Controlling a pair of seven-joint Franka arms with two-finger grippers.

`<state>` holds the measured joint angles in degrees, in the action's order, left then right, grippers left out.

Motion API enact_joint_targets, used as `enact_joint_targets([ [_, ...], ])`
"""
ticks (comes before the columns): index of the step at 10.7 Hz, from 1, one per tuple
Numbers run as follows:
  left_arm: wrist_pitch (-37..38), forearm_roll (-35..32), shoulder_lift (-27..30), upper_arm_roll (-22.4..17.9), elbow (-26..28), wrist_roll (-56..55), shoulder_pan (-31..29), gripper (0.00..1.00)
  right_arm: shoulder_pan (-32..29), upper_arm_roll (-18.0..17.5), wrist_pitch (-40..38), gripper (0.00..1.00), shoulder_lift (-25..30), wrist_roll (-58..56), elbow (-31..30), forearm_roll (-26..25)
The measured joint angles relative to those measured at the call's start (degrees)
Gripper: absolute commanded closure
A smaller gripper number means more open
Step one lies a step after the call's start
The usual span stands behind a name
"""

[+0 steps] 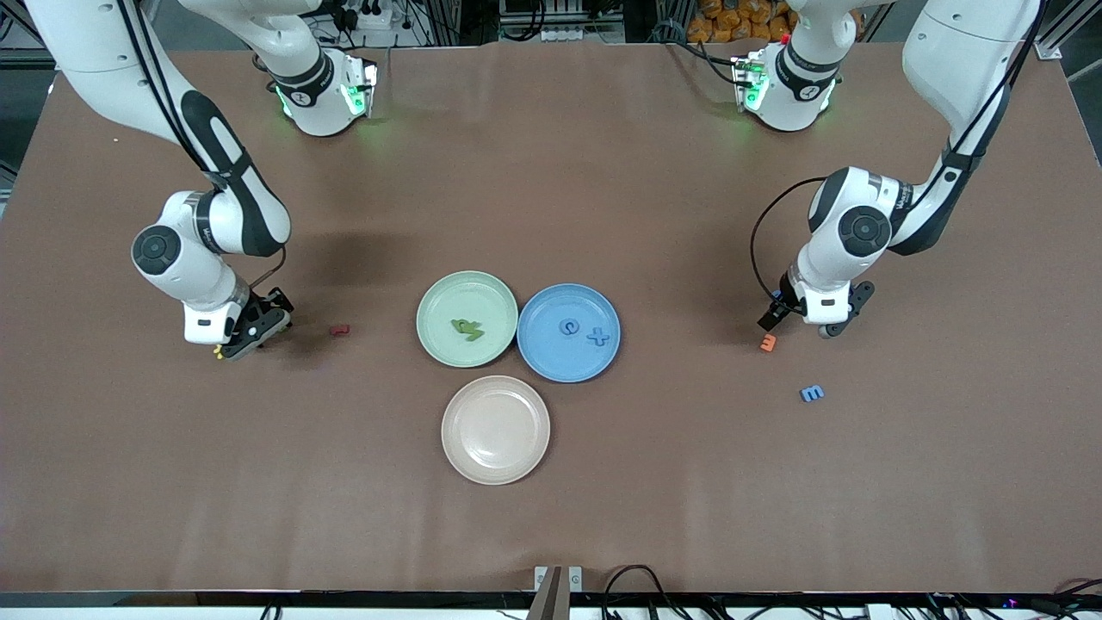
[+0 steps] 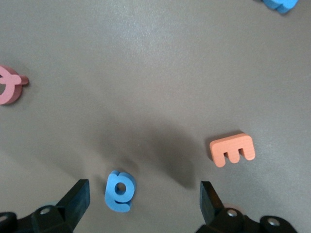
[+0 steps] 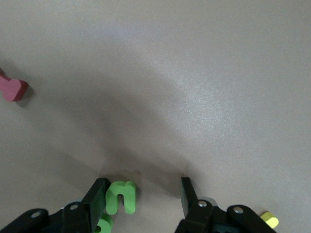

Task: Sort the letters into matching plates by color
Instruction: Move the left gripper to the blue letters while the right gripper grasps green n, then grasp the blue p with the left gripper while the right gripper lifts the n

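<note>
Where plates [image 1: 467, 286] sit: brown table [image 1: 551, 172].

The orange letter [image 2: 233, 150] reads "E"; a blue letter [image 2: 119, 191] reads "g".

Table [image 1: 551, 517]: brown matt covering, cloth-like, faintly creased.
Green plate [image 1: 439, 297], blue plate [image 1: 603, 362], beige plate [image 1: 516, 465]: smooth matt, plastic-looking.
Letters, e.g. orange letter [image 2: 233, 149], blue letter [image 2: 119, 191], green letter [image 3: 121, 196]: thick, soft-edged, matt, foam-like.
Arms: glossy white shells, black joints.
Gripper fingers [image 2: 77, 198]: black matt plastic.
</note>
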<state>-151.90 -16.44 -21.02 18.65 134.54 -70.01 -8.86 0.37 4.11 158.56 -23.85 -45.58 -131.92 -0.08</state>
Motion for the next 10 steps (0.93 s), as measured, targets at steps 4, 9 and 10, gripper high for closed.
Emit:
enact_joint_targets([
  [4,0.0,0.0,0.2,0.0,1.1,0.0,-0.5,0.00,0.0,-0.2,0.0,0.59,0.1,0.0,0.0,0.0],
  [9,-2.4,0.0,1.1,0.0,3.2,0.0,-1.8,0.00,0.0,-0.4,0.0,0.78,0.3,-0.1,0.1,0.0],
  [10,-3.4,0.0,1.1,0.1,3.5,-0.5,-1.8,0.00,0.0,-0.4,0.0,0.78,0.7,-0.1,0.1,0.0],
])
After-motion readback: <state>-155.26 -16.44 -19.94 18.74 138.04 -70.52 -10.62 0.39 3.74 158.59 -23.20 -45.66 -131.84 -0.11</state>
